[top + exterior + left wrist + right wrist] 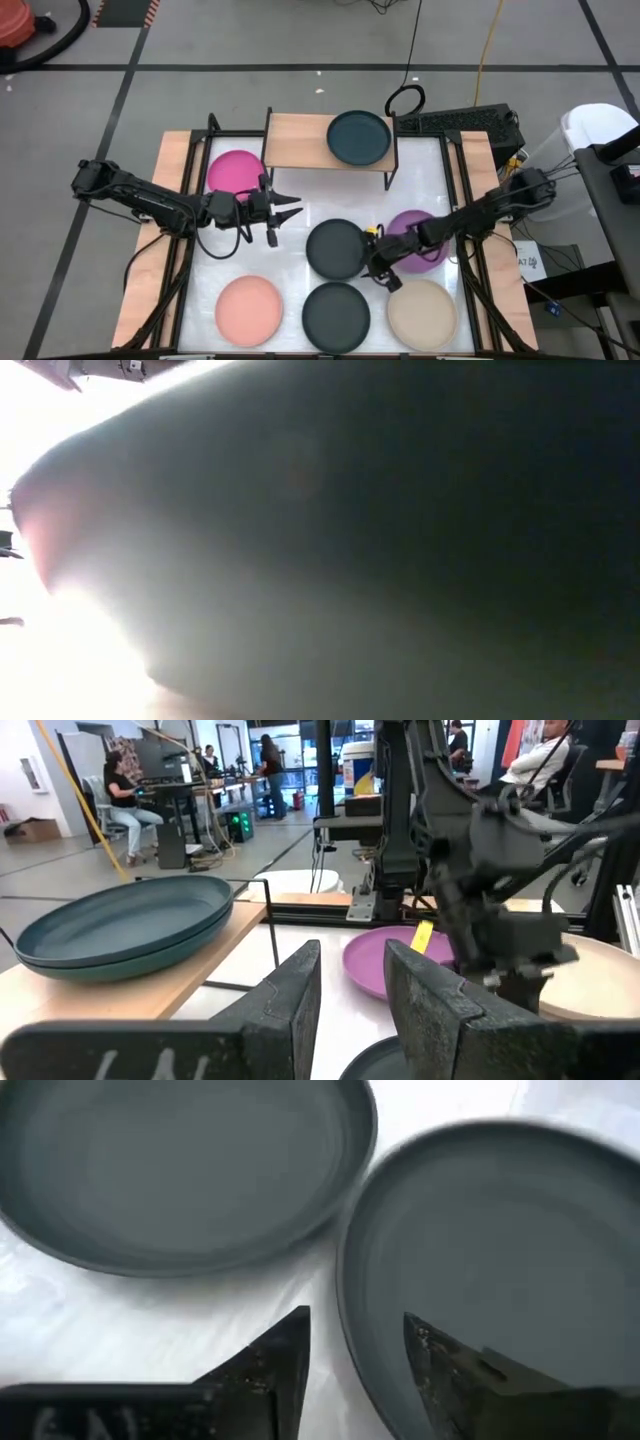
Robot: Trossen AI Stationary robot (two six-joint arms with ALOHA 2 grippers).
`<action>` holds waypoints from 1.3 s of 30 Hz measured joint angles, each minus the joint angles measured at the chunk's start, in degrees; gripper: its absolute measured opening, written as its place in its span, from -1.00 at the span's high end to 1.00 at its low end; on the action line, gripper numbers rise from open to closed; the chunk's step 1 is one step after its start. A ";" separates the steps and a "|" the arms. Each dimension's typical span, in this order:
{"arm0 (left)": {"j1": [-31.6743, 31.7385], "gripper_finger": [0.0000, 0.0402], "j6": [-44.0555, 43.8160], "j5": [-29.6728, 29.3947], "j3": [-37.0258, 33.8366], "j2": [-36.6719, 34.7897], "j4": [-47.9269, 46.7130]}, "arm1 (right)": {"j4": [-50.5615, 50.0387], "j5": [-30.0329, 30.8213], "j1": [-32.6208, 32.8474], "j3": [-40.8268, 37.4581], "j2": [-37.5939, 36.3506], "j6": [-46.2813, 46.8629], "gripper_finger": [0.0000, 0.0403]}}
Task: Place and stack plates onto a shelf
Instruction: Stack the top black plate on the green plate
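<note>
Two dark teal plates [360,138] sit stacked on the right half of the light-wood shelf [295,140], also seen as teal plates [125,930] in the left wrist view. On the table lie the magenta plate [235,172], salmon plate [248,308], purple plate [415,240], beige plate [421,313] and two charcoal plates [335,248] [336,313]. My left gripper [290,212] [352,1010] hovers open and empty near the table's middle. My right gripper [380,266] [355,1370] is open at the middle charcoal plate's right rim [350,1330], one finger over the plate, one outside. My right gripper comes slanting down from the table's right, with its fingers [450,1370] on either side of the charcoal plate's rim [345,1305]. The plate lies flat on the table. I cannot tell whether a finger touches it.
The shelf's left half is bare wood. The low view is filled by a dark blurred mass [400,540] close to the lens. The purple plate [385,960] and beige plate [590,980] flank my right arm. People sit in the room behind.
</note>
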 joint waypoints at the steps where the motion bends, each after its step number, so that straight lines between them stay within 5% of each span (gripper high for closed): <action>1: 0.00 0.41 -0.13 0.02 0.00 0.00 0.00 | 0.19 0.03 -0.01 0.02 0.96 0.11 0.27; 12: 0.00 0.41 -0.30 0.04 0.00 0.00 -0.57 | 0.77 7.58 0.01 0.08 6.97 0.07 0.38; 20: 0.00 0.41 -0.31 0.04 0.00 0.00 -1.02 | 1.47 8.76 0.01 0.12 6.61 -1.94 0.90; 24: 0.00 0.41 -0.31 0.04 0.01 0.00 -1.26 | 4.49 9.86 -0.03 0.05 5.55 -3.58 0.94; 39: 0.06 0.41 -0.54 -0.11 0.02 0.02 -1.34 | 13.19 16.59 -2.28 -0.07 -16.77 -11.17 0.99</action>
